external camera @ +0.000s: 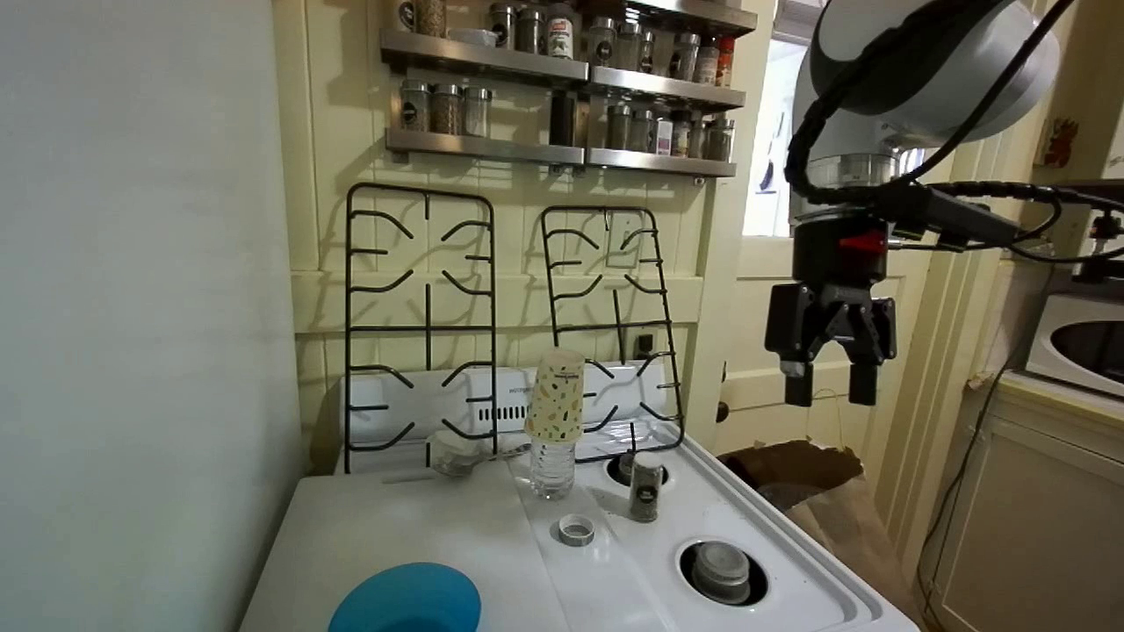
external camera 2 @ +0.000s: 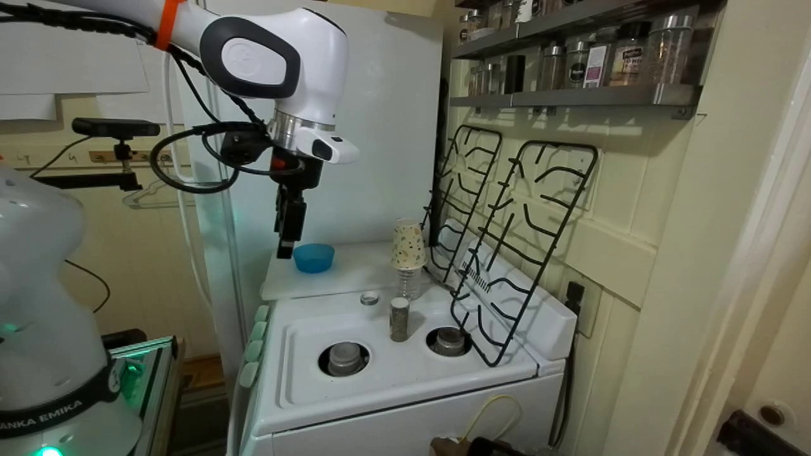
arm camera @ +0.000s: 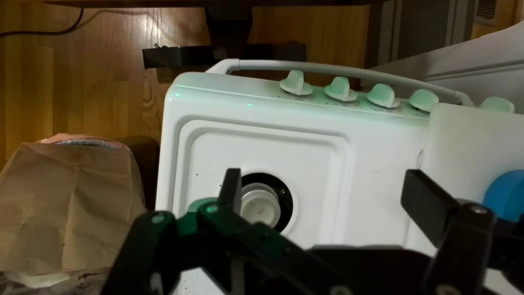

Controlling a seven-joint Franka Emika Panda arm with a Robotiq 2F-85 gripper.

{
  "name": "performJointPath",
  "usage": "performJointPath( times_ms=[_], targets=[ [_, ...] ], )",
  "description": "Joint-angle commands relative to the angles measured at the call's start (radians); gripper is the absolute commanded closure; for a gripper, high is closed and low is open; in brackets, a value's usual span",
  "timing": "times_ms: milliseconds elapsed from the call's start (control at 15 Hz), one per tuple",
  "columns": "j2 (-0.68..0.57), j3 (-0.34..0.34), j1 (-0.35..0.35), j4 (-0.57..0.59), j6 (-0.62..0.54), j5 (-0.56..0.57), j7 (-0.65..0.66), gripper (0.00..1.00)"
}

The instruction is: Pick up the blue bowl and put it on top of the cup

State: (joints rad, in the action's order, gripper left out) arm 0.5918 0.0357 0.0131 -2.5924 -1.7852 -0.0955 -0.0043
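I find the claw (external camera: 831,386) hanging high, spread wide. The blue bowl (external camera 2: 313,258) rests on the white surface (external camera 2: 355,272), apart from the cup (external camera 2: 408,246), speckled above and clear below; whether one piece or two, I cannot confirm.

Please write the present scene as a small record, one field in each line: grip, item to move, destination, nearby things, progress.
Grip: gripper open, raised, holding nothing
Item to move: blue bowl, upright on the white board
Destination: speckled cup, wide end down over a clear ribbed container
Nearby things: small jar and ring-shaped piece, both on the stove
Progress: blue bowl not yet on the speckled cup
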Motion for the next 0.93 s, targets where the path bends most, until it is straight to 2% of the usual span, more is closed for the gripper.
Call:
performJointPath(
  times_ms=[0, 333, 667, 800, 867],
  targets=[
    [-0.062, -0.097, 0.021, 0.022, -0.095, 0.007, 0.086, 0.0],
    [-0.237, -0.215, 0.076, 0.094, -0.283, 0.009, 0.173, 0.0],
    [-0.453, -0.215, 0.15, 0.244, -0.311, -0.084, 0.081, 0.0],
    [-0.49, -0.228, 0.17, 0.285, -0.263, -0.073, 0.036, 0.0],
    [-0.441, -0.22, 0.154, 0.231, -0.308, -0.051, 0.083, 0.0]
  ],
)
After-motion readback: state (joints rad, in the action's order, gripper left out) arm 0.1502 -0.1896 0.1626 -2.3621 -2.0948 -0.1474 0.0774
